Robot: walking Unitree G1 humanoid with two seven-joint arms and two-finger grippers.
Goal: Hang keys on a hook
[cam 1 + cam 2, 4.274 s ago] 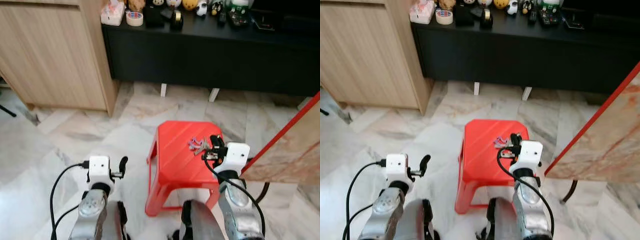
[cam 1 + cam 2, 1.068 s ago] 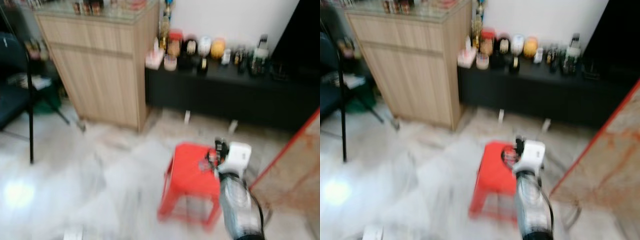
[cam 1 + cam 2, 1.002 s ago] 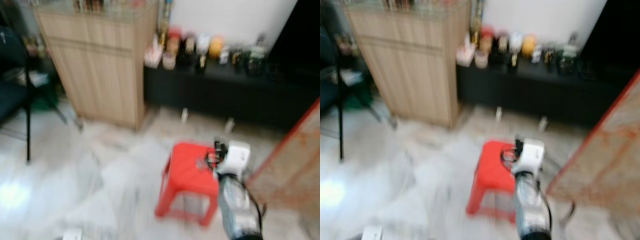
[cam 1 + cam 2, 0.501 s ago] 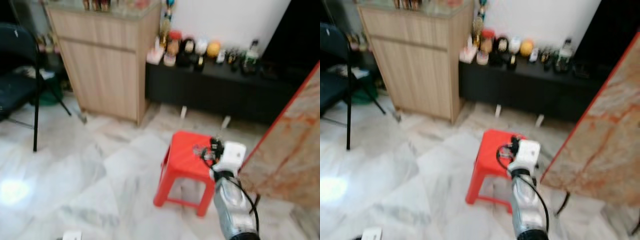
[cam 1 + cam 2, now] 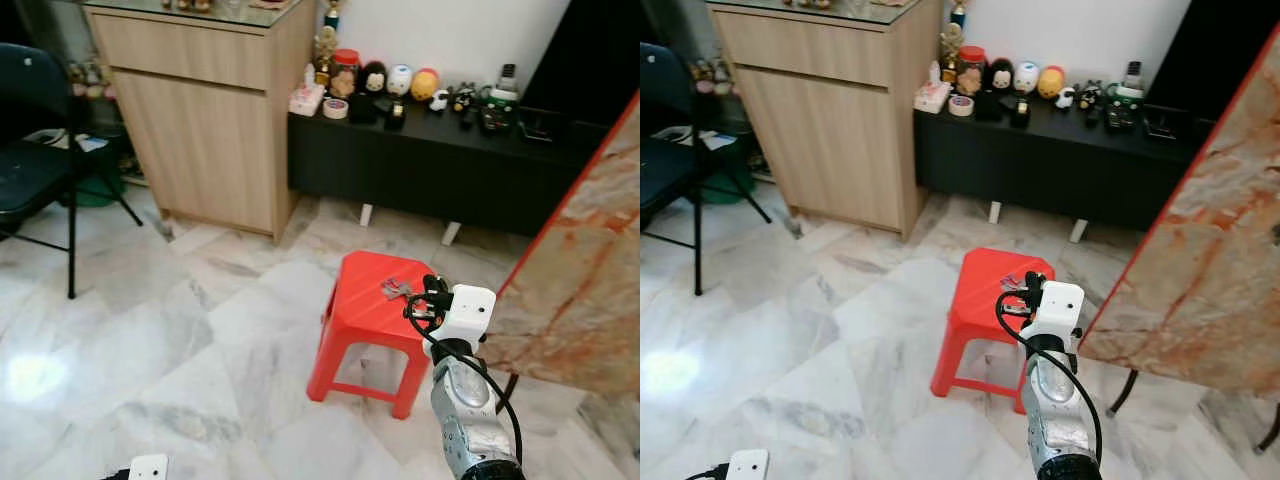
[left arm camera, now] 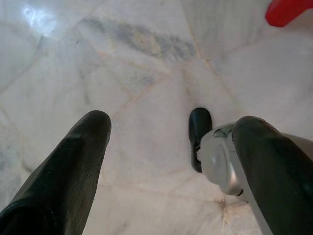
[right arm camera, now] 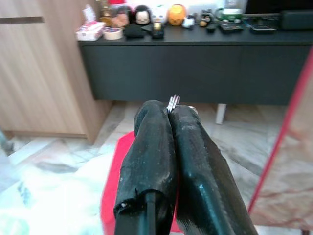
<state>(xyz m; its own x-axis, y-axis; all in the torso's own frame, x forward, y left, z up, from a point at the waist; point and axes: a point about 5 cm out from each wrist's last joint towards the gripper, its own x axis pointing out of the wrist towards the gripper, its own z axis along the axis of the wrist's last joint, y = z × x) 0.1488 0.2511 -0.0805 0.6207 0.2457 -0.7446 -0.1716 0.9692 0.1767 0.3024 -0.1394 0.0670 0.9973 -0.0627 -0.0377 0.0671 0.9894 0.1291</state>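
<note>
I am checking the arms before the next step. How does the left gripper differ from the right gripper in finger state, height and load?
The left gripper has its black fingers spread wide; the right gripper has them pressed together. The left hangs low over the white marble floor; the right is raised over the red plastic stool. The left holds nothing; the right pinches the metal keys. Both have two long black fingers.

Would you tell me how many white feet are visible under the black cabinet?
2: one white foot near the black cabinet's left end, another mid-span; others may be hidden.
</note>
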